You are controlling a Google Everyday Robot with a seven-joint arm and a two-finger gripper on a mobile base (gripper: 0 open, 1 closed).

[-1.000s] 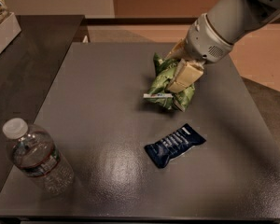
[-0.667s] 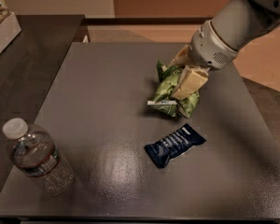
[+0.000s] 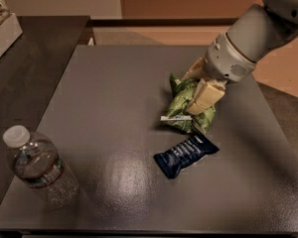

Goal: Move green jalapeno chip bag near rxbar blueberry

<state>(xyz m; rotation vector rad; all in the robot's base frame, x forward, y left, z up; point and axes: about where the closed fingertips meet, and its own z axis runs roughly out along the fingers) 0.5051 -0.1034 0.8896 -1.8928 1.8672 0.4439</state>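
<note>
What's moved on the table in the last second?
The gripper, jaws now opening on the green jalapeno chip bag, has carried it toward the camera, closer to the rxbar blueberry; the two are not yet touching. The rxbar blueberry and the water bottle stayed where they were.

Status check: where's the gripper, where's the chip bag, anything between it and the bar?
Gripper opening on green jalapeno chip bag, table centre-right. Bag just behind rxbar blueberry, narrow gap, nothing between. Water bottle far off, front left.
</note>
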